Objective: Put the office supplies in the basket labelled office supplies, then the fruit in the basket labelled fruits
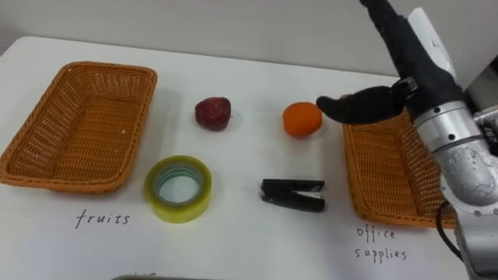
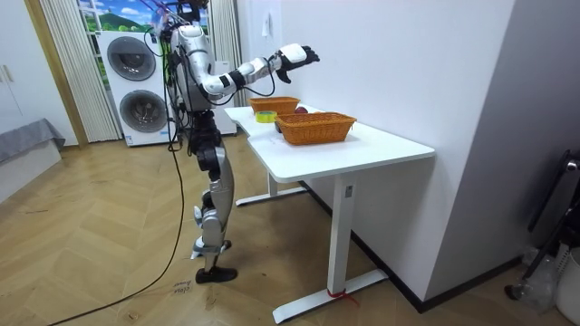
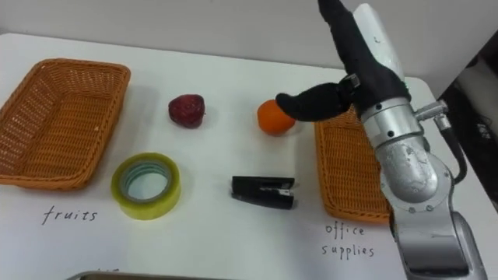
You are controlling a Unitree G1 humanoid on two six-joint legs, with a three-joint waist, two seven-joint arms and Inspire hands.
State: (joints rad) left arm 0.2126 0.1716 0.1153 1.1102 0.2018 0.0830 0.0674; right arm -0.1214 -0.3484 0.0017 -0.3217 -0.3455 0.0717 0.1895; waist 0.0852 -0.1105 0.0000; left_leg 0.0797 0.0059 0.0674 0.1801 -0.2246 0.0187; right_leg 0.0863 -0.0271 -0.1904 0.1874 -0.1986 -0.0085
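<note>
Nothing sorted yet: fruit basket and office basket empty. Right hand, fingers straight, holding nothing, hovers over the office basket, orange at its thumb (red fruit, tape, stapler beyond).

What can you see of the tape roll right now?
The tape roll is a wide yellow-green ring, glossy like plastic tape, with a paler inner core. It lies flat, hole up, on the white table, between the fruits basket and the black stapler, apart from both. Only the table touches it.
</note>
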